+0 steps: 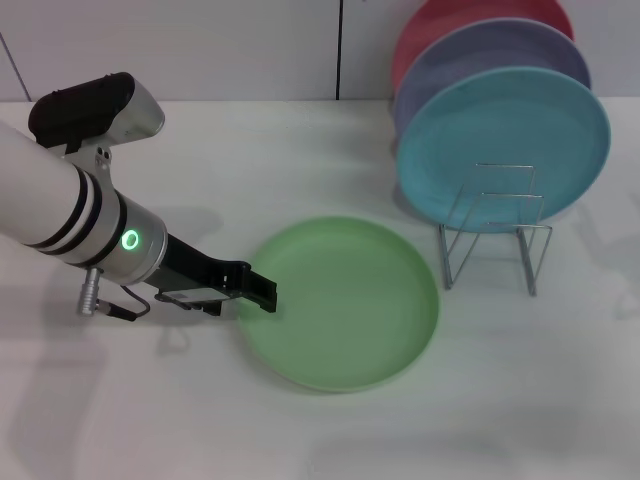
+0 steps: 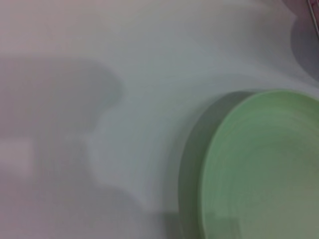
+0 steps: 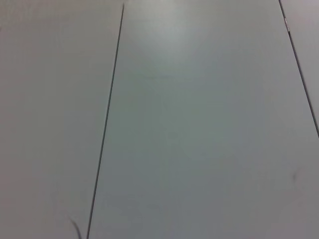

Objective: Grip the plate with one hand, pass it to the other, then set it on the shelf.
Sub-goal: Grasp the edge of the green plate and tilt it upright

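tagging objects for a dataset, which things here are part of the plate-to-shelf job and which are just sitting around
In the job:
- round light-green plastic plate, flat on the table
- thin silver wire rack
- left end effector at the plate's rim

Just there:
- light-blue round plate in the rack
- lavender plate behind it
- red plate at the back
- white table

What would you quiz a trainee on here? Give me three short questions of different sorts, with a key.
1. True or false: the green plate lies flat on the table.
2. Which arm's gripper is at the green plate's rim: A left, B right?
3. Fill in: the front plate in the wire rack is light ____.

Key: 1 true. 2 A, the left gripper; the right arm is out of sight. 3 blue, the light-blue plate.
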